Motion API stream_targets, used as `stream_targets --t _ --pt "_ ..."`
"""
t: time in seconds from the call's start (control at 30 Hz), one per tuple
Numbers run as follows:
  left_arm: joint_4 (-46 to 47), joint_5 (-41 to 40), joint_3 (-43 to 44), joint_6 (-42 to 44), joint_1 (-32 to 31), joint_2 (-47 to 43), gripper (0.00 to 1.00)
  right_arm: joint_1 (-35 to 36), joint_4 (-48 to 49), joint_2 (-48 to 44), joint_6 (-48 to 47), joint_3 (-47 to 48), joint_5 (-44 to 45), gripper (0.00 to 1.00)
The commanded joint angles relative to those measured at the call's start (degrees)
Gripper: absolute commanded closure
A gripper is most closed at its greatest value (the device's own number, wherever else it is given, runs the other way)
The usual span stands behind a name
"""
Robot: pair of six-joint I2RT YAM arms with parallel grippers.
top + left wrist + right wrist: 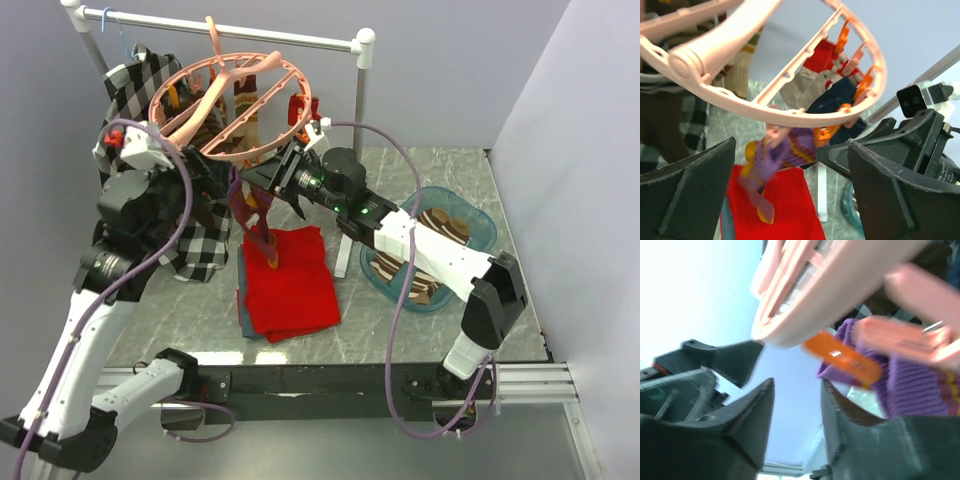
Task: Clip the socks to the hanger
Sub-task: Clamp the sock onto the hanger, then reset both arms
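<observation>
Salmon-pink and round, the plastic drying hanger (228, 108) is hanging from the white metal rail (270, 39), with a purple ribbed sock (790, 150) dangling at an orange clip (826, 134) on its near rim. The left gripper (790, 167) is gaping wide below the hanger. The right gripper (797, 390) is standing partly apart beside the clip, gripping nothing.

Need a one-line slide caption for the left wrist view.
Open left end effector beneath the salmon-pink hanger, a purple sock hanging from its orange clip.

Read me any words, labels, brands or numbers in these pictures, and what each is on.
No text can be read.
Faint marks on the right arm's black housing, left wrist view: too small to read.
The hanger and purple sock show no lettering.
</observation>
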Motion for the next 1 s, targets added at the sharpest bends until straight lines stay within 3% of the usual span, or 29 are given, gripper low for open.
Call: stream_targets --t 0.0,0.07,0.17,0.2,0.47,0.63,0.77,0.97 --pt "0.04 -2.99 3.85 1.64 -0.18 -4.24 0.03 -0.05 0.09 -7.55 -8.84 0.29 0.34 0.42" --pt "-0.84 -4.13 4.20 2.34 -0.18 -5.65 0.04 -0.05 -2.97 -9.75 -12.63 -0.41 0.25 0.36" --pt "-1.55 -6.24 3.42 3.75 -0.18 -9.25 0.04 -0.14 -9.19 -18.60 -22.47 -2.78 2.69 0.16" --pt "-1.64 -7.29 2.98 4.19 -0.18 -11.79 0.04 -0.05 -11.15 -20.91 -27.89 -4.09 4.45 0.01" --pt "-2.86 -14.78 -6.24 9.98 -0.18 -29.64 0.03 -0.23 -25.48 -48.39 -47.88 -16.13 29.05 0.00" --pt "-8.22 -18.11 -9.67 9.82 -0.18 -41.50 0.04 -0.31 -25.67 -63.44 -54.92 -28.87 42.68 0.00" --pt "-13.67 -22.06 -11.17 7.89 -0.18 -48.27 0.04 -0.31 -24.53 -75.47 -58.43 -36.70 46.74 0.00" --pt "-21.05 -26.64 -11.26 5.25 -0.18 -53.38 0.04 -0.31 -22.69 -85.51 -60.37 -45.14 48.15 0.00"
